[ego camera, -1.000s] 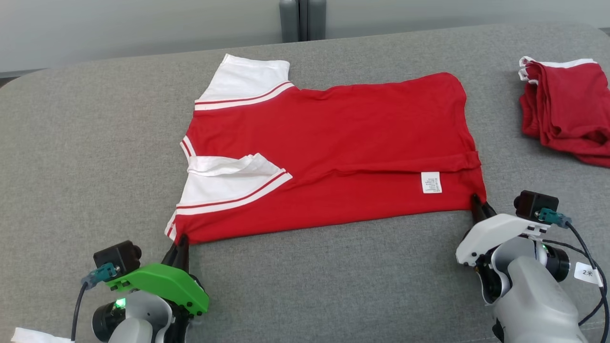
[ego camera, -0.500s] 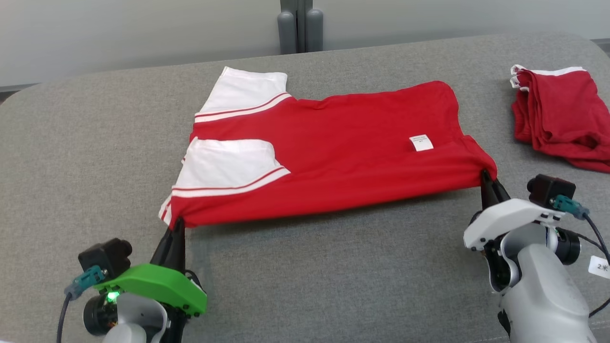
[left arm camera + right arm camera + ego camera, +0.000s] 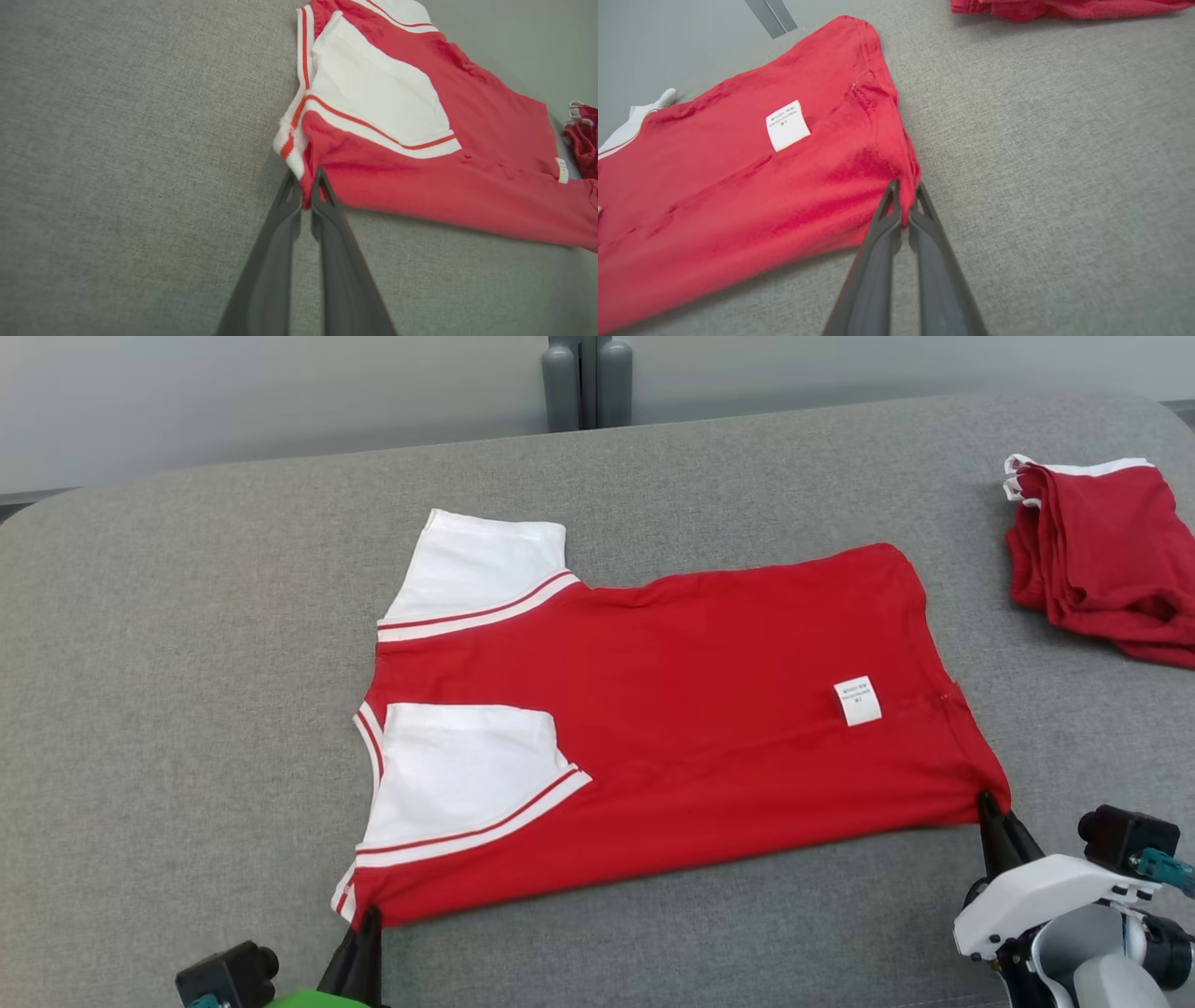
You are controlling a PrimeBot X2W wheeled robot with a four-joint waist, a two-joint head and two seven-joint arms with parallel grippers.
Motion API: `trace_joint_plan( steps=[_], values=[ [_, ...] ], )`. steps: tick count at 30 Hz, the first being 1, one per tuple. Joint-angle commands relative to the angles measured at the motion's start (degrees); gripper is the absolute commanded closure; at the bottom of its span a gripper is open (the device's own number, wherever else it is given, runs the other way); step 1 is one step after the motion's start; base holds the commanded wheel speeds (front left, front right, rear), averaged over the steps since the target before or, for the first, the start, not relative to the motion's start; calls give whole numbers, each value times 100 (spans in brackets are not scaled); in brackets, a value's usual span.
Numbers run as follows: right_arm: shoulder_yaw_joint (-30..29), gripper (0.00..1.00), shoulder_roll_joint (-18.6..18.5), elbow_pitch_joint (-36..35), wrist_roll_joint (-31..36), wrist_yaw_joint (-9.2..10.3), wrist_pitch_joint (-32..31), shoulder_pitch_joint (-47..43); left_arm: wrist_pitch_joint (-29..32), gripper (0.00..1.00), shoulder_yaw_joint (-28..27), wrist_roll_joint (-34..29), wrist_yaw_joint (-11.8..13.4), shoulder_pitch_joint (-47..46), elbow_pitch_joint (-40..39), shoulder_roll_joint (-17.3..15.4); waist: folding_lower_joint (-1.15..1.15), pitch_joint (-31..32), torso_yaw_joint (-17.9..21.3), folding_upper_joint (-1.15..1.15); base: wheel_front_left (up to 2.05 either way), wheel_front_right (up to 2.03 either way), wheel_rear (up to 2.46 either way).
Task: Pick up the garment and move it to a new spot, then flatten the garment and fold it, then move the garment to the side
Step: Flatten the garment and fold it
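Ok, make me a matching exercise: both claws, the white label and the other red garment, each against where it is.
1 left claw
2 right claw
3 white label
4 other red garment

A bunched at far right
B shut on the shirt corner by the white sleeve
C on the shirt's red body
D shut on the shirt's hem corner

Pairs: 1-B, 2-D, 3-C, 4-A
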State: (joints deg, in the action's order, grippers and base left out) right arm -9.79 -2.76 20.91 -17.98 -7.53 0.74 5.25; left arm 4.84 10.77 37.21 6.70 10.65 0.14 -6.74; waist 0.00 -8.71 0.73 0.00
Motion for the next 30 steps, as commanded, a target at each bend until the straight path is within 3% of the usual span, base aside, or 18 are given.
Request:
trace_joint_plan(
  steps=[1,2,3,4,5,6,7,14,17,25,30],
  values=[
    [-28,100,-25,-98,-60,10,-27,-100,17,100,-41,29,57,100,11,-32,0,-11,11,0,0,0,0],
    [-12,100,-26,-151,-91,10,-57,-157,26,100,-52,-3,91,120,46,-64,0,-15,21,0,0,0,0],
    [10,93,-24,-186,-101,10,-55,-189,32,100,-62,-15,103,137,82,-81,0,-20,32,0,0,0,0],
    [19,55,-26,-221,-143,10,-68,-227,35,95,-68,-7,111,151,118,-81,0,-22,44,0,0,0,0],
    [24,0,-27,-244,-155,11,-71,-255,17,69,-74,-13,127,158,138,-86,0,-25,54,0,0,0,0],
    [27,0,-27,-258,-182,11,-63,-287,-3,5,-79,-18,135,162,150,-93,0,-29,64,0,0,0,0],
    [30,0,-27,-262,-205,11,-51,-305,-8,0,-78,-16,133,170,146,-97,0,-33,71,0,0,0,0],
    [-115,0,-23,-416,-149,9,42,-381,-51,0,-215,-198,158,-40,-141,-421,0,-62,101,0,0,0,0],
    [-164,0,-23,-585,-79,10,76,-278,51,0,-238,-405,82,-440,-300,-723,0,-120,141,0,0,0,0],
    [58,0,-20,-1091,60,9,-31,183,857,0,-9,-808,-269,-2446,-161,-1405,0,-552,359,0,0,0,0],
    [425,0,-22,-1304,14,9,-37,723,1517,0,71,-972,-498,-3795,278,-1829,0,-1113,749,0,0,0,0]
  ],
)
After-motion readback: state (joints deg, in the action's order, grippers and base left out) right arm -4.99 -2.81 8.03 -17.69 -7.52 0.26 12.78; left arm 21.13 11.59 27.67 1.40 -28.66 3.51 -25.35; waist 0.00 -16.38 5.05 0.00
